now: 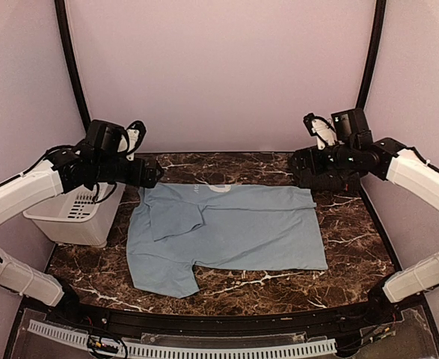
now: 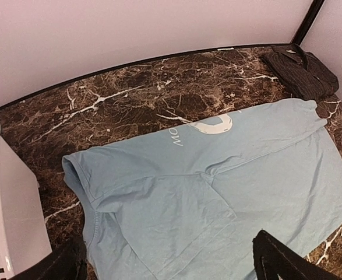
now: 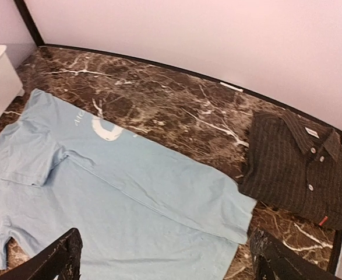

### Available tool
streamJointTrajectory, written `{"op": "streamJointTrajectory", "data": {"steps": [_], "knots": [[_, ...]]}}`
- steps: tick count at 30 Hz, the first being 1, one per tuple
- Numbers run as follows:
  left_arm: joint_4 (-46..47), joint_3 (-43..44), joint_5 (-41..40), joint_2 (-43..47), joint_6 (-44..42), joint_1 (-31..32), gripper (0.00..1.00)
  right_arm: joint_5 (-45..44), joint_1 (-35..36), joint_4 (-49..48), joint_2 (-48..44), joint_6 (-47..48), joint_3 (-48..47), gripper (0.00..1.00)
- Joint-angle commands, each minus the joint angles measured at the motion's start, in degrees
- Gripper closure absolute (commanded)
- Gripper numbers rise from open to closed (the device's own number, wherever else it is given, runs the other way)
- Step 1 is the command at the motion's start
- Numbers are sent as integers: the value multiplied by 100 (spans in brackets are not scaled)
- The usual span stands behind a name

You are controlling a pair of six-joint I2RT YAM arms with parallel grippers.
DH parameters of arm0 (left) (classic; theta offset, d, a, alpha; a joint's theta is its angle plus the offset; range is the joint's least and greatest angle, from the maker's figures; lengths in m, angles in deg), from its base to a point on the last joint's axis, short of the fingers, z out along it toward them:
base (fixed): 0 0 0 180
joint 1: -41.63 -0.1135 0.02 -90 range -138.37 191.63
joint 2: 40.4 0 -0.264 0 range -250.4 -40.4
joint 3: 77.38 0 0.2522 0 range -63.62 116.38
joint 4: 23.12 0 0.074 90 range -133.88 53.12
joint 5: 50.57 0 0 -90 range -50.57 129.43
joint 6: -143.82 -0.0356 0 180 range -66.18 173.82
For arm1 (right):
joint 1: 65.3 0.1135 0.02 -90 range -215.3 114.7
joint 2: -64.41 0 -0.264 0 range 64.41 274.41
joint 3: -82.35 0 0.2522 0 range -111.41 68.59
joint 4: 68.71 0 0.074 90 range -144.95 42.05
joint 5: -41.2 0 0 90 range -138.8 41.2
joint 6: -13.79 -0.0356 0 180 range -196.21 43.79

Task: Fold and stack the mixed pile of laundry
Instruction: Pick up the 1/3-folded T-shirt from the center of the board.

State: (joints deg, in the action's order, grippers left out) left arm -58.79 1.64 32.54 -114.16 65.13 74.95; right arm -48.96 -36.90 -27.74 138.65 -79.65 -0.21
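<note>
A dark marbled desk (image 1: 279, 280) is edged by pale walls (image 1: 219, 75), a white bin (image 1: 77, 217) at its left. A blue T-shirt (image 1: 234, 232) is laid flat at the middle, a folded black shirt (image 3: 299, 169) just beside its far right corner. The left fingers (image 2: 287, 262) and right fingers (image 3: 60, 259) are held spread above it, nothing gripped

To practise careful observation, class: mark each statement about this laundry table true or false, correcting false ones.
1. The light blue T-shirt lies spread on the table. True.
2. The dark striped shirt sits in the white bin. False: it lies folded on the table, far right.
3. The left gripper and right gripper are open, holding nothing. True.
4. The white bin stands at the right. False: it stands on the left.
</note>
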Motion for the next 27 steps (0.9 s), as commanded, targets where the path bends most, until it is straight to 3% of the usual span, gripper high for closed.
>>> {"op": "streamJointTrajectory", "data": {"steps": [1, 4, 9, 11, 14, 21, 27], "knots": [[-511, -202, 851, 262, 423, -34, 1, -141, -70, 763, -4, -93, -8, 1], [-471, -669, 1153, 711, 685, 168, 1, 676, 97, 855, -523, -160, 599, 1], [-1065, -1053, 1083, 1017, 1143, 432, 1, -565, 916, 1717, -545, -1249, 883, 11], [-1020, -1226, 1142, 1090, 1353, 531, 1, -77, 965, 1982, -211, -1874, 715, 15], [-874, -1393, 1231, 1090, 1615, 667, 1, 225, 1120, 1636, -137, -2760, 1105, 19], [-737, -1726, 986, 1065, 2170, 823, 1, -102, 1168, 1646, -969, -4796, 2530, 21], [-520, -2010, 916, 1033, 2593, 1002, 1, -633, 1168, 2306, -1256, -5949, 2930, 38]]}}
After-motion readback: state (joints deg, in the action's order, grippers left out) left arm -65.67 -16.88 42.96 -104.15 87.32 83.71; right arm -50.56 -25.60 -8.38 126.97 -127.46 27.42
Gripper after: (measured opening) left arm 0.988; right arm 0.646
